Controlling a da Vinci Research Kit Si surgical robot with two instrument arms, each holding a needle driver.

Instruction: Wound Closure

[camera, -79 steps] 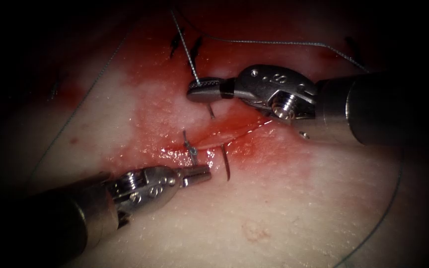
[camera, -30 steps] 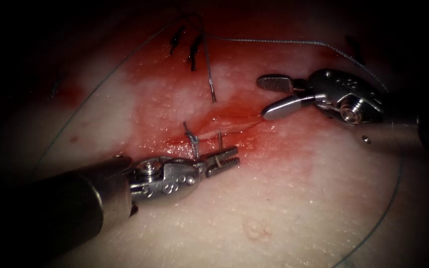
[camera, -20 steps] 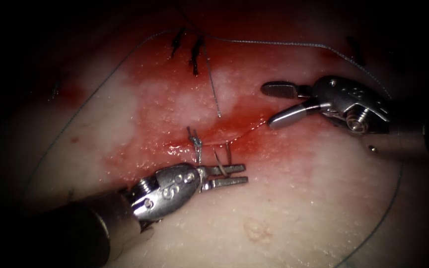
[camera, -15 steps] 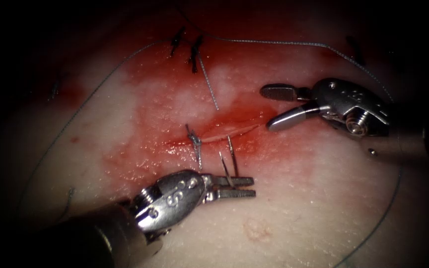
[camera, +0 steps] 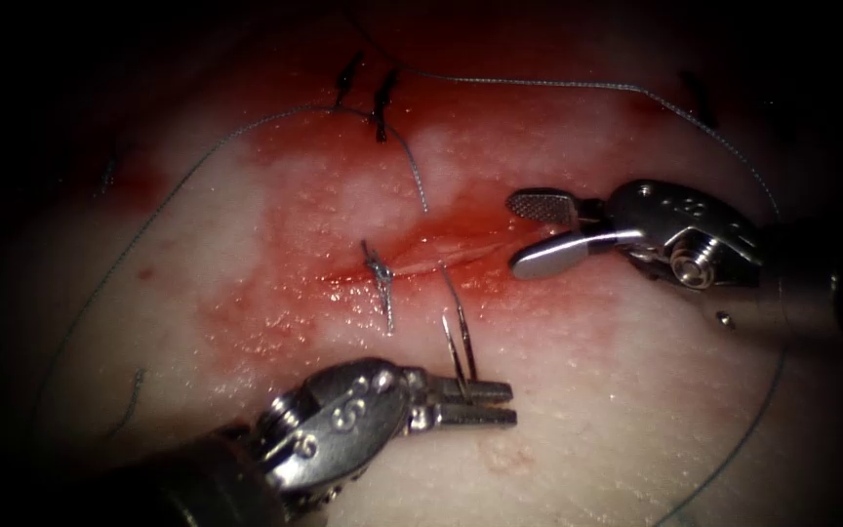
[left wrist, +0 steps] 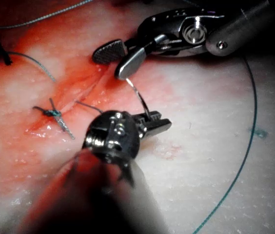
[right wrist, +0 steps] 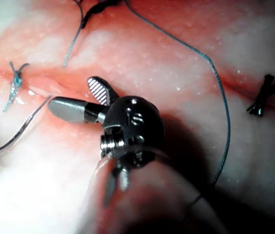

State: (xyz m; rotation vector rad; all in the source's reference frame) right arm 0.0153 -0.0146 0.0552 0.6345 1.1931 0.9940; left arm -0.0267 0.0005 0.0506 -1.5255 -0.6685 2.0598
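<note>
Gripping the curved needle (camera: 459, 344) close to its tip end, the left tool (camera: 475, 404) sat below the cut (camera: 446, 258) in the endoscope view, its jaws closed on the steel. The needle stood up out of the jaws toward the wound, and its trailing end with the thread (camera: 412, 166) seemed to sit right at the cut's lower lip; whether the swaged end was wholly free of the tissue (camera: 578, 410) could not be told. Such a hold near the point probably suited drawing the needle along its own curve. The left wrist view showed the same grip, the needle (left wrist: 142, 100) arching up from the left tool (left wrist: 157, 126) toward the right tool (left wrist: 123, 58).

The right tool (camera: 543, 229) hovered at the right end of the cut, jaws apart and holding nothing, seemingly kept near as a stand-by. Its own wrist view confirmed the spread jaws of the right tool (right wrist: 81, 97) just beside the wound. A finished knot (camera: 379, 269) with short tails lay at the cut's left end, amid red fluid (camera: 480, 283).

Compared with 2.6 s before, the right tool had let go of the needle and backed off to the right. The left tool, then closed and empty beside the knot, had since taken the emerging tip, and over the last second had carried it steadily down and away from the cut, exposing more needle.
</note>
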